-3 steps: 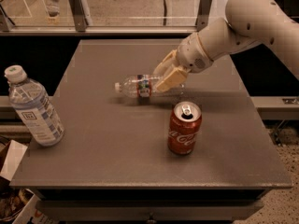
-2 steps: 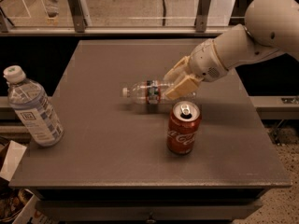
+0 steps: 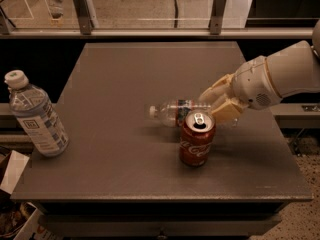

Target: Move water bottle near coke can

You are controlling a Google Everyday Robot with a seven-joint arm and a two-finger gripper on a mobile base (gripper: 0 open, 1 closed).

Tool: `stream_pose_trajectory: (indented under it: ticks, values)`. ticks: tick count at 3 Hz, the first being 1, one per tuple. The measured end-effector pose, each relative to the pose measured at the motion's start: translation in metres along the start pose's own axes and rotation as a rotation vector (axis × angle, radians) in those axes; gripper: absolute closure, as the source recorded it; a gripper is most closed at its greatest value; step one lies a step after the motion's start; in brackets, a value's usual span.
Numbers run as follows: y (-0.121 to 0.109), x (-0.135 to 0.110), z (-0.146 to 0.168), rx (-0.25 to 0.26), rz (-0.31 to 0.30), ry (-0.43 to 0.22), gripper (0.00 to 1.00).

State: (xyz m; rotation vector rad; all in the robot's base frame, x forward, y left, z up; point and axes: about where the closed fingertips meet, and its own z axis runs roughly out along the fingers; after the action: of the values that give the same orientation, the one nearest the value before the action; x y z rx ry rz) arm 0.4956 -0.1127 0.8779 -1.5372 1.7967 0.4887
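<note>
The water bottle (image 3: 175,112) is a slim clear bottle lying on its side, white cap pointing left, just behind the coke can and very close to it. The coke can (image 3: 197,139) stands upright on the grey table (image 3: 125,69), right of centre near the front. My gripper (image 3: 219,104) reaches in from the right and is shut on the bottle's base end, its tan fingers (image 3: 227,110) wrapped around it. The bottle's far end is hidden by the fingers and the can's top.
A larger bottle with a blue-white label (image 3: 36,115) stands upright at the table's left edge. A metal railing (image 3: 150,31) runs behind the table. A cardboard box (image 3: 12,171) sits on the floor at the lower left.
My gripper has carried the water bottle to the right and toward the front, bringing it right behind the coke can. The can and the larger bottle have not moved.
</note>
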Motion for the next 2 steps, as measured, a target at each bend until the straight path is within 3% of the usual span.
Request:
stream_pose_trajectory:
  ticks: [2]
  values:
    - [0.035, 0.038, -0.021, 0.029, 0.054, 0.051, 1.0]
